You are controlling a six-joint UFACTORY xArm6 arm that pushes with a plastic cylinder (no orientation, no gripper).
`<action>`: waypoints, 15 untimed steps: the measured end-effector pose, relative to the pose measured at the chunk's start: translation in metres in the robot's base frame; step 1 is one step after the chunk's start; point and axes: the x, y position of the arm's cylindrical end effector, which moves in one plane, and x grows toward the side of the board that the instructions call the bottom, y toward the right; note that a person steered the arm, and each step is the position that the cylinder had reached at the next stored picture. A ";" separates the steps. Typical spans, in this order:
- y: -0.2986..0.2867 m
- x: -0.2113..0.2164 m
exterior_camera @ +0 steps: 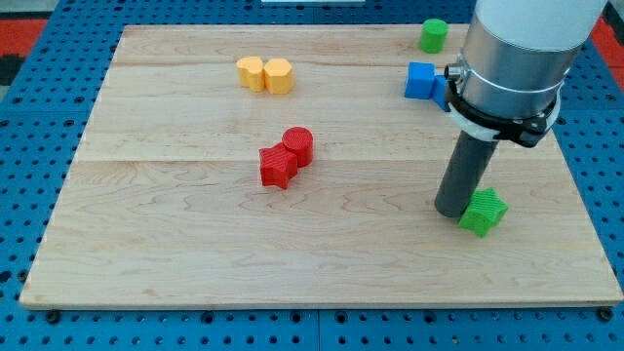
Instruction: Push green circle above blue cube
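The green circle (434,35) stands near the board's top edge at the view's upper right. The blue cube (421,80) sits just below it, with another blue block on its right side partly hidden by the arm's grey body. My tip (454,211) rests on the board at the view's lower right, well below the blue cube. It touches the left side of a green star-shaped block (484,212).
Two yellow blocks (265,74) sit side by side at the view's upper middle. A red circle (298,145) and a red star-shaped block (278,167) touch each other near the middle. The wooden board (195,253) lies on a blue pegboard.
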 end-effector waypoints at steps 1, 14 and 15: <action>0.016 -0.017; 0.011 -0.320; -0.040 -0.319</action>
